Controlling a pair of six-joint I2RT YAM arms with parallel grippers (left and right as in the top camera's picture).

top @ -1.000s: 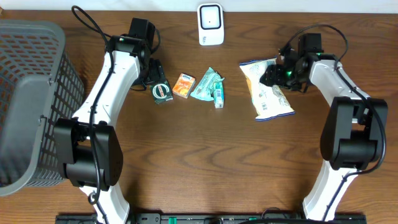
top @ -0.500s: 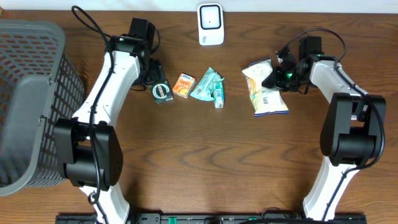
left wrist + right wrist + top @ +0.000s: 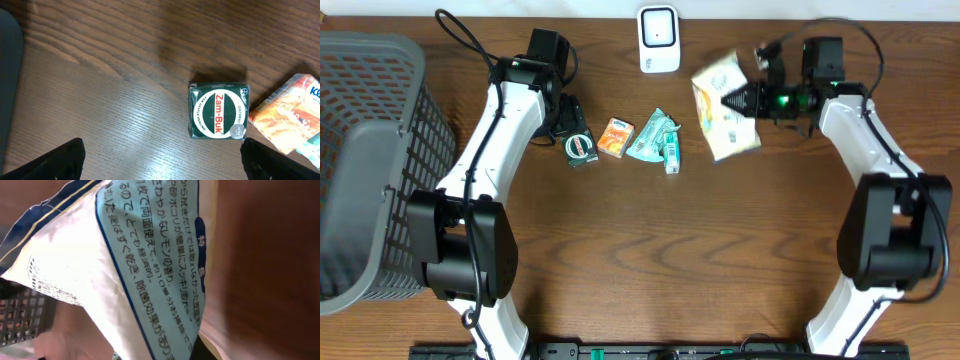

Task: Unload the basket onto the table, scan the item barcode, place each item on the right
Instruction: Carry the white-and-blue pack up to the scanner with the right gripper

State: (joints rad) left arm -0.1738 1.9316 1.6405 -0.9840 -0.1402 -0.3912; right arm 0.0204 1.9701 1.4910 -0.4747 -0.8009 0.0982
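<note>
Grips the bag [image 3: 715, 118] now with the right end effector [image 3: 732, 100], jaws pressed together on its right edge. No more flat on the right part of the table [image 3: 650, 260] as one second ago: hangs lifted and turned, near the back edge, just right of the scanner [image 3: 659, 40]. Fills about half the right wrist view, with printed text on part of it; no barcode to find there. Means, probably, pick-up done and presenting step in hand. Remains to bring the barcode side before the scanner, maybe with some more turning.

Holds the left end effector [image 3: 170, 162] wide apart and empty above the tin [image 3: 218, 111], toward the back left of the table; no move there during the last second.

About room: very little behind the bag and the scanner, with the back edge so close. Only a narrow gap between bag and scanner, and nothing standing in it. Much bare wood toward the front edge. Near the bag on its left, the teal packets [image 3: 655, 138], then the orange box [image 3: 615, 137], in a row toward the tin; better to pass above them. Far off at the left edge, the basket [image 3: 370, 150], well apart from all this.
</note>
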